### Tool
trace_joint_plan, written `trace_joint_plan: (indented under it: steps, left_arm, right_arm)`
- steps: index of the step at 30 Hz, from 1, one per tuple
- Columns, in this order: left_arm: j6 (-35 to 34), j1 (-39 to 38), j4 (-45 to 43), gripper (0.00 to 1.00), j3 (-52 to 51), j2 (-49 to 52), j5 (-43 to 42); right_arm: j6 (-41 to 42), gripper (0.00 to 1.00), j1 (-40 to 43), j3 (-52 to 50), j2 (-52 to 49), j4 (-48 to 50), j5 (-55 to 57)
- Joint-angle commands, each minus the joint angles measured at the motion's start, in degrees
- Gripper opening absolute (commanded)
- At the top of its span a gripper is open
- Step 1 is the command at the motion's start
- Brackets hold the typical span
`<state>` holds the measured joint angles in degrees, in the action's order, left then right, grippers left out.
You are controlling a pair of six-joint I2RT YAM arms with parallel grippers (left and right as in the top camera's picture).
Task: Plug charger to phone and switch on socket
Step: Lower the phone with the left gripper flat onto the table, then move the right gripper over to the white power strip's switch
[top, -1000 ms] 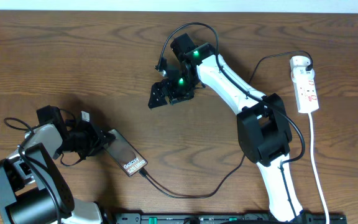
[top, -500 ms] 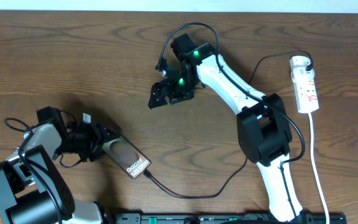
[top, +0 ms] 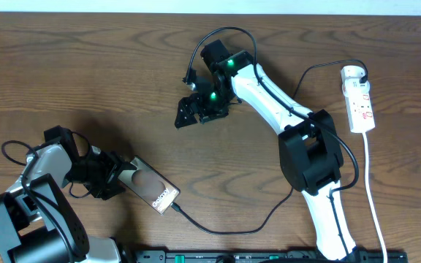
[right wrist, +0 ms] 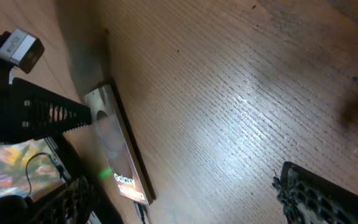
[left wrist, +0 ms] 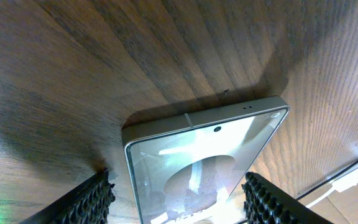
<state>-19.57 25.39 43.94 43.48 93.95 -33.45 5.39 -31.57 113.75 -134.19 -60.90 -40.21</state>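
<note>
Robotics lab (arms (top: 269, 95) on wooden table (top: 86, 73)).

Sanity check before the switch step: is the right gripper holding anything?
No, the right gripper has its jaws wide apart, with nothing gripped between them.

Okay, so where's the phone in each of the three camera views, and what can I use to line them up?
Overhead: phone sits lower left, lying at an angle.
Left wrist: phone fills bottom centre, screen up.
Right wrist: phone at left, seen at a slant.
Shared landmark: charger cable leaving the phone's end, lower right of it overhead, bottom right corner in left wrist.
</note>
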Motion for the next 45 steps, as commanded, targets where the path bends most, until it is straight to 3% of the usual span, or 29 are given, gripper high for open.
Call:
trace_joint_plan:
  steps: [1, 7, 12, 16, 19, 27, 38, 45]
  left_arm:
    - [0.81, 0.02, -0.66, 0.69, -1.44, 0.96, 11.08]
    - [0.9, 0.02, 3.58, 0.69, 3.39, -9.99, 11.26]
    - [4.94, 0.02, 4.83, 0.69, 5.42, -25.22, 7.15]
    - [7.52, -1.05, 4.87, 0.78, 5.51, -34.82, 5.38]
    - [7.52, -3.61, 4.87, 0.79, 5.51, -37.31, 5.38]
    - [7.52, -11.98, 3.02, 0.8, 5.57, -34.58, 6.32]
    - [6.16, -23.3, 3.63, 0.81, 12.74, -27.1, 20.79]
    - [4.26, -26.05, 3.87, 0.81, 19.47, -21.9, 24.13]
  right_arm:
    - [-1.42, 0.92, 0.15, 0.9, 1.55, -0.46, -0.17]
    - [-1.62, 0.92, 1.79, 0.9, 1.55, -2.64, 3.96]
    - [-1.55, 0.93, 4.57, 0.9, 1.55, -6.12, 7.08]
    - [1.44, 0.91, 8.13, 0.9, 1.81, -10.62, 10.67]
    - [1.66, 0.88, 10.36, 0.9, 3.04, -13.49, 13.31]
    - [8.02, 0.85, 11.93, 0.9, 10.6, -18.86, 28.65]
    - [14.4, 0.88, 11.39, 0.9, 24.76, -19.74, 43.01]
    - [19.89, 0.93, 12.7, 0.9, 27.41, -22.4, 54.86]
